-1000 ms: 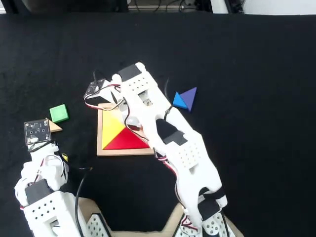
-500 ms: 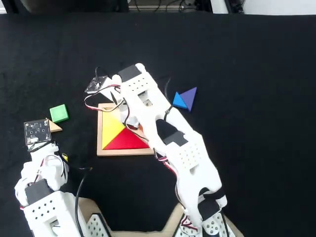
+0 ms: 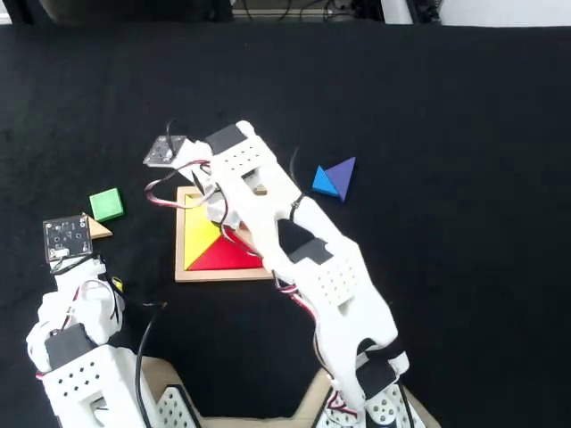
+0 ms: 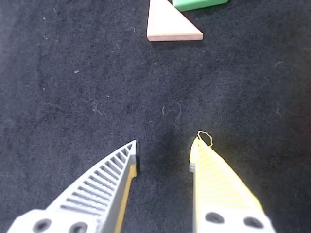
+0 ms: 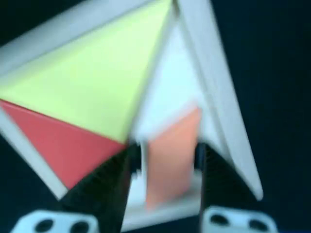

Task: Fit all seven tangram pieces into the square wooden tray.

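Note:
The square wooden tray [image 3: 214, 275] holds a yellow triangle [image 3: 200, 234] and a red triangle [image 3: 221, 258]. My right arm [image 3: 259, 205] stretches over the tray's far right part. In the right wrist view its gripper [image 5: 167, 147] is part open, with an orange piece [image 5: 172, 162] between its fingers, just over the tray's bare floor [image 5: 172, 92] beside the yellow triangle [image 5: 92, 82]. A green square [image 3: 106, 204] and a tan triangle [image 3: 99, 229] lie left of the tray. My left gripper [image 4: 165, 145] hangs open over bare cloth, short of the tan triangle [image 4: 170, 25].
A blue triangle [image 3: 324, 182] and a purple triangle [image 3: 342, 170] touch each other on the black cloth right of the tray. The left arm's base [image 3: 76, 357] stands at the near left corner. Open cloth lies beyond and to the right.
The right arm's wrist has swung leftward over the tray's far edge, with the orange piece between its fingers. The left arm has stayed still.

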You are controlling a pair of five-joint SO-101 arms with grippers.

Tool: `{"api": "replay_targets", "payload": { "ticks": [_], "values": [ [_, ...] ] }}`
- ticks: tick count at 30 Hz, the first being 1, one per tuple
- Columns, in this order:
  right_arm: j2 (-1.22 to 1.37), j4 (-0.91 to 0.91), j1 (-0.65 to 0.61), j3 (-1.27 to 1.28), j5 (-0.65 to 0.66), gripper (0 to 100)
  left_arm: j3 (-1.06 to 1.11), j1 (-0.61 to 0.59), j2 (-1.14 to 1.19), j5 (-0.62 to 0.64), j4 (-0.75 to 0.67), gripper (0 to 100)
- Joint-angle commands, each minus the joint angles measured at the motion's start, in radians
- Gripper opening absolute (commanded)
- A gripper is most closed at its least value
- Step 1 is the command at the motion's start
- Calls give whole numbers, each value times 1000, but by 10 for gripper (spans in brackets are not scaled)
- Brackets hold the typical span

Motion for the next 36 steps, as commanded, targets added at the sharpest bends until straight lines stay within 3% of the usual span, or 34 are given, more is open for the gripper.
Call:
{"api": "replay_targets", "payload": {
  "ticks": [1,15,23,28,32,36],
  "values": [
    [-28,-3,-29,-4,-21,191,-4,1,-5,-5,-18,181],
    [-153,173,-8,-120,-23,191,-4,1,-5,-5,-17,181],
    [-193,149,-43,74,-55,191,-4,1,-5,-5,-15,181],
    [-427,132,-123,315,-57,191,-4,1,-5,-5,-15,181],
    [-734,14,-132,584,-55,191,-4,1,-5,-5,-15,181],
    [-900,-356,-35,926,-54,193,-4,1,-5,-5,-15,181]
  ]
}}
